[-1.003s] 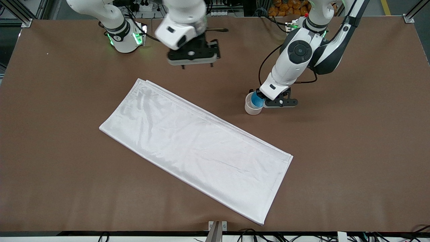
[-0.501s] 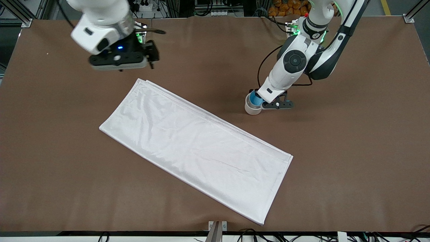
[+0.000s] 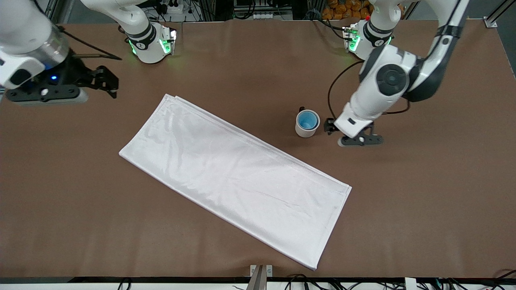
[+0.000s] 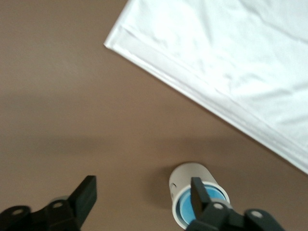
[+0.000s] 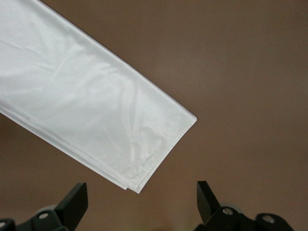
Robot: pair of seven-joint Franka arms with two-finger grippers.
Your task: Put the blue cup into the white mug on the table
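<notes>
Tools both spread, empty: left tool over bare surface beside mug; right tool moves toward its end. Cup sits inside mug. Placement appears complete; only withdrawal remains.

I see the blue cup sitting upright inside the white mug, its bright rim just within the mug's off-white wall. The mug stands upright on the brown table, its small black handle turned toward the arm bases, just beside my spread-fingered left gripper, apart from it.
</notes>
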